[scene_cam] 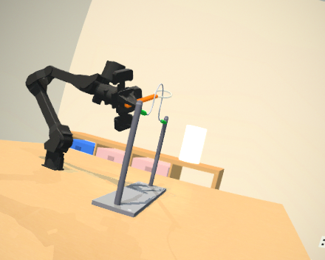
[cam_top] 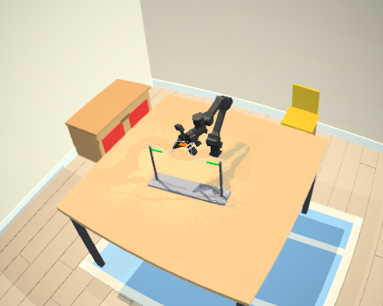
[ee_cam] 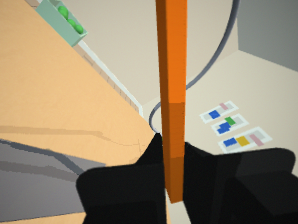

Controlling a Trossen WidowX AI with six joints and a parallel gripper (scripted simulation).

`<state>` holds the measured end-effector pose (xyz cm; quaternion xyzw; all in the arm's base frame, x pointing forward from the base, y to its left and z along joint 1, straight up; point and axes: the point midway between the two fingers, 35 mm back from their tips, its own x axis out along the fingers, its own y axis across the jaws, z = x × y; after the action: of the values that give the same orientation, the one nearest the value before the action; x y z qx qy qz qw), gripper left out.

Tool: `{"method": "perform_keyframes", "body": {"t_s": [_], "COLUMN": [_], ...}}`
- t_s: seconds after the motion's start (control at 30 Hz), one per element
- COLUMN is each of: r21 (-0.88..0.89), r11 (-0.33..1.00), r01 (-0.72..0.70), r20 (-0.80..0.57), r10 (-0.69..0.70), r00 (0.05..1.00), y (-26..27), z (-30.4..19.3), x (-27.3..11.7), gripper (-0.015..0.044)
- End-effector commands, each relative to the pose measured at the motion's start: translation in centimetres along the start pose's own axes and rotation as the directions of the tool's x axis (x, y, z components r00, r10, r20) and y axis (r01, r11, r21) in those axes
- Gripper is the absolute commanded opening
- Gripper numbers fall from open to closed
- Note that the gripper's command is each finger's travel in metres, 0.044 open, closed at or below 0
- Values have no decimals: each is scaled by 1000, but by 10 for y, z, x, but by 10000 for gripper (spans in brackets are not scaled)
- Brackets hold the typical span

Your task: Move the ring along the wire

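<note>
My gripper (scene_cam: 131, 103) (ee_cam: 161, 137) is shut on the orange handle (cam_top: 183, 144) (scene_cam: 149, 98) (ee_cam: 173, 65), behind the wire stand. The handle tilts slightly upward away from the fingers to the pale ring (scene_cam: 171, 94). In the exterior view the ring looks flattened and lies around the upper bend of the grey wire (scene_cam: 161, 84) (ee_cam: 226, 46), between the two posts. Whether it touches the wire cannot be told. Green parts (cam_top: 157, 150) (cam_top: 213, 163) (scene_cam: 143, 112) (scene_cam: 163, 121) sit beside the posts (cam_top: 153, 165) (cam_top: 221, 180) (scene_cam: 128, 155) (scene_cam: 159, 151). The ring is out of the wrist view.
The stand's grey base (cam_top: 188, 190) (scene_cam: 108, 201) (ee_cam: 40, 195) rests on the wooden table (cam_top: 162, 230). The near post in the exterior view rises close to my gripper. A cabinet (cam_top: 110, 104) and a yellow chair (cam_top: 301, 117) stand beyond the table.
</note>
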<state>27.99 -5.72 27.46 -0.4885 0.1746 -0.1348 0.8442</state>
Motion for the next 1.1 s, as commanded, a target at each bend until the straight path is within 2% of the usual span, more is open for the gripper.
{"method": "perform_keyframes", "body": {"t_s": [0.0,0.6,1.07], "r21": [-66,-298,-357], "r11": [997,934,904], "r01": [39,194,235], "r20": [2,61,83], "r10": [-39,-185,-220], "r00": [999,981,972], "y": [-2,-17,-16], "z": [-2,0,-1], "x": [0,1,1], "gripper": [-150,-150,-150]}}
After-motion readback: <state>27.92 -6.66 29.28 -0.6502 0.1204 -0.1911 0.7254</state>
